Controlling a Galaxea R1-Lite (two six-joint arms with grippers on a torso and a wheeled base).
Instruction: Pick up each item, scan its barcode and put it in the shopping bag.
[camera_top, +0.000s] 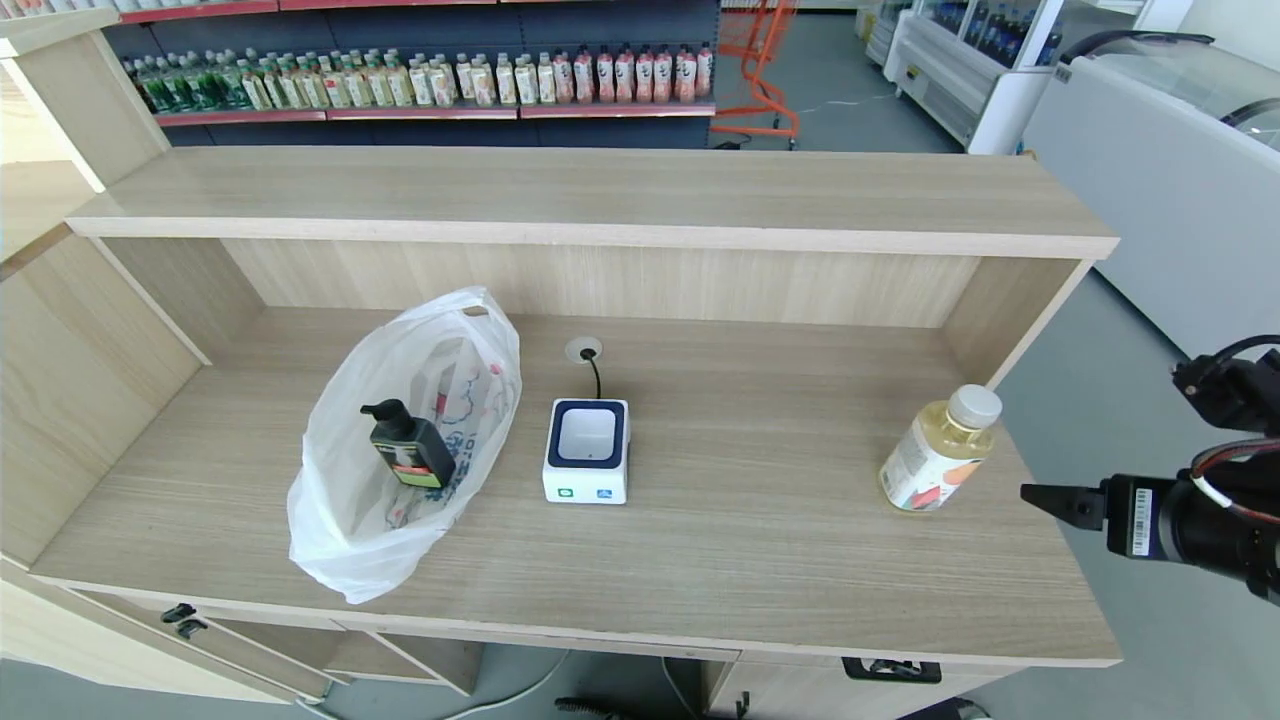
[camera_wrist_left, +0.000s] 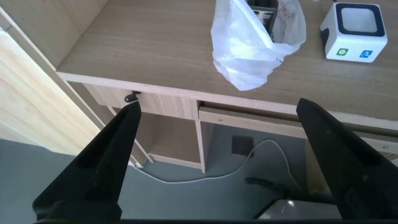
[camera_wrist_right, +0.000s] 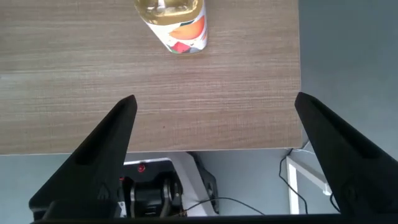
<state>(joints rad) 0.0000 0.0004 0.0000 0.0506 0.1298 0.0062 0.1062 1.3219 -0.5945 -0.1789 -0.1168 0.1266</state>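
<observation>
A clear bottle of yellow drink with a white cap (camera_top: 938, 450) (camera_wrist_right: 174, 22) stands upright near the counter's right edge. The white shopping bag (camera_top: 400, 440) (camera_wrist_left: 255, 43) lies open on the left of the counter with a dark pump bottle (camera_top: 410, 445) inside it. The white barcode scanner (camera_top: 587, 450) (camera_wrist_left: 353, 31) sits at the middle. My right gripper (camera_wrist_right: 217, 155) is open, off the counter's right edge, level with the drink bottle and apart from it; one fingertip (camera_top: 1045, 495) points toward the bottle. My left gripper (camera_wrist_left: 217, 155) is open, above and in front of the counter's front edge near the bag.
The wooden counter (camera_top: 760, 520) has a raised back shelf and side walls. A cable runs from the scanner to a grommet (camera_top: 584, 350). Drawers (camera_wrist_left: 249, 118) sit under the front edge. Store shelves and freezers stand behind.
</observation>
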